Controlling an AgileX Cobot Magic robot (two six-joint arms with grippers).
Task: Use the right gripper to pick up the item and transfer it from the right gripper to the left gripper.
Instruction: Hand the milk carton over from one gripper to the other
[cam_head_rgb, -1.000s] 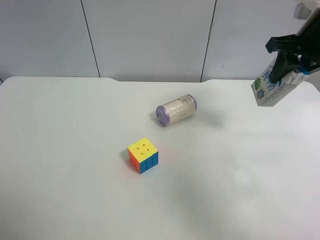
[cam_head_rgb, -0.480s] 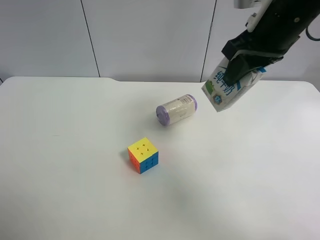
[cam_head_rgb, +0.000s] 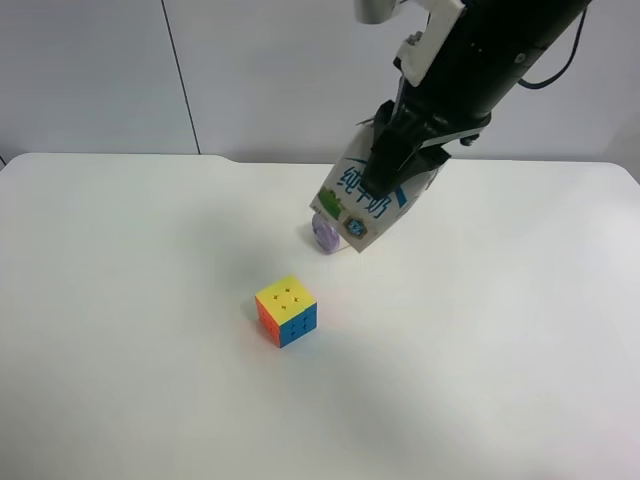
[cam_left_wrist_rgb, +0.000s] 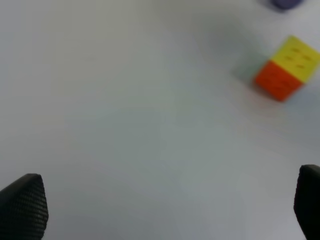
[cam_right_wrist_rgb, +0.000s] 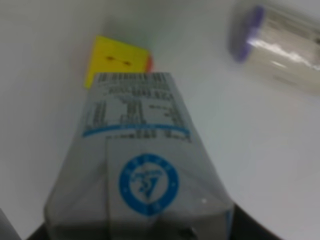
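One milk carton (cam_head_rgb: 365, 205), tilted in the air above the bench (cam_head_rgb: 120, 300), is clamped at its gabled top by my right fingers (cam_head_rgb: 385, 165), which are closed on it. Its printed base hangs free, away from my grip, and in the high view hides most of a purple-capped canister (cam_head_rgb: 325, 232) lying on its side. A Rubik's cube (cam_head_rgb: 286, 310) sits on the bench, apart from both. My left fingers (cam_left_wrist_rgb: 22, 205) gape wide with nothing between them, and their camera looks down on the bench and cube. The handover is not yet made. I judge it best to keep the squeeze firm, offer the carton's free lower end, stay above cube and canister, and let go only once the left fingers have closed.
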